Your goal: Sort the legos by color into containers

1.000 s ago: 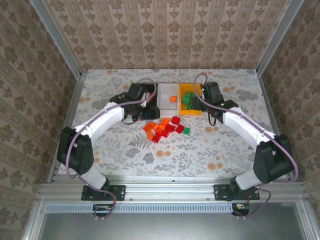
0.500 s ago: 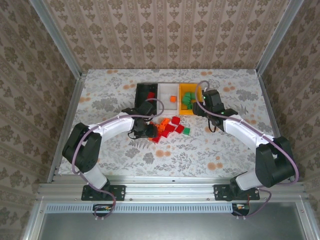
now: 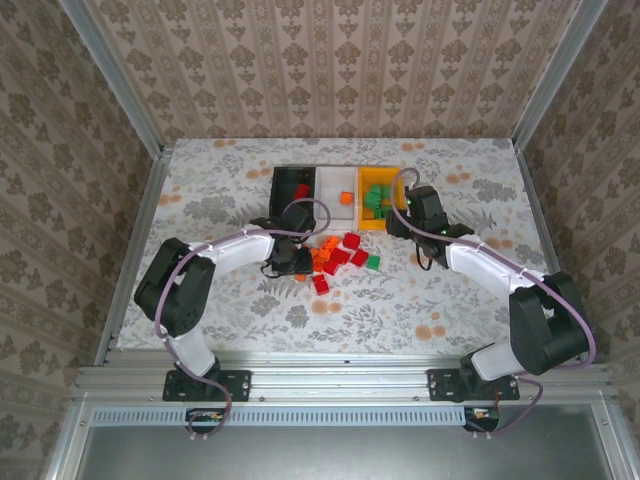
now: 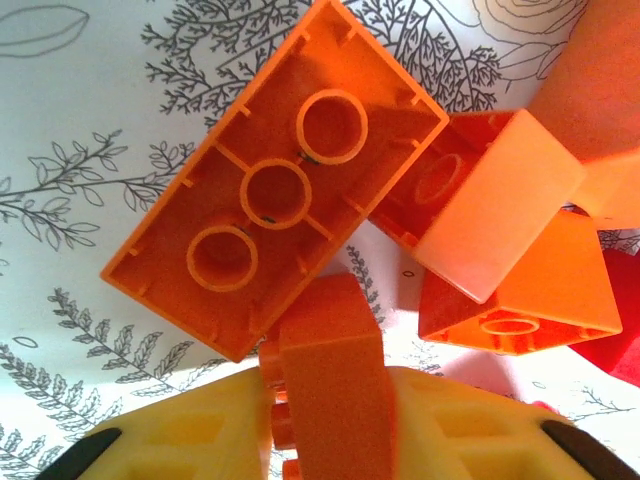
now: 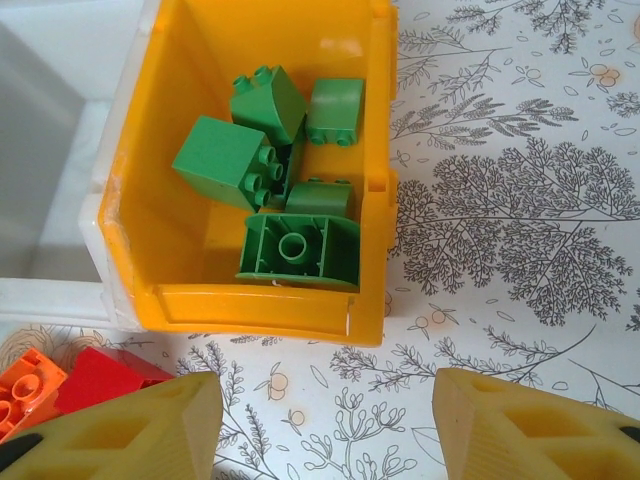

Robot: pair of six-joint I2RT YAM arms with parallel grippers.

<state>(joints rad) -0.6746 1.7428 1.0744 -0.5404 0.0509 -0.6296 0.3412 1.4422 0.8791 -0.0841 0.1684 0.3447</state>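
Shift: my left pincer point(image 3: 294, 262) quit the black bin point(image 3: 278, 186) and now clenches an orange brick point(image 4: 332, 372) at the pile's point(image 3: 338, 256) 9 o'clock edge, white bin point(image 3: 328, 182) next; right pincer point(image 5: 320, 420) gapes empty at yellow bin's point(image 5: 376, 100) 6 o'clock.

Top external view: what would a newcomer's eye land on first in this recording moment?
First, the loose heap of glossy red and orange plastic bricks at mid-table. The left gripper is down at the heap's left edge, with a small orange brick wedged between its fingers. Next, the yellow-orange plastic bin at the right end of the far row holds only green bricks, and the right gripper is open just in front of it.
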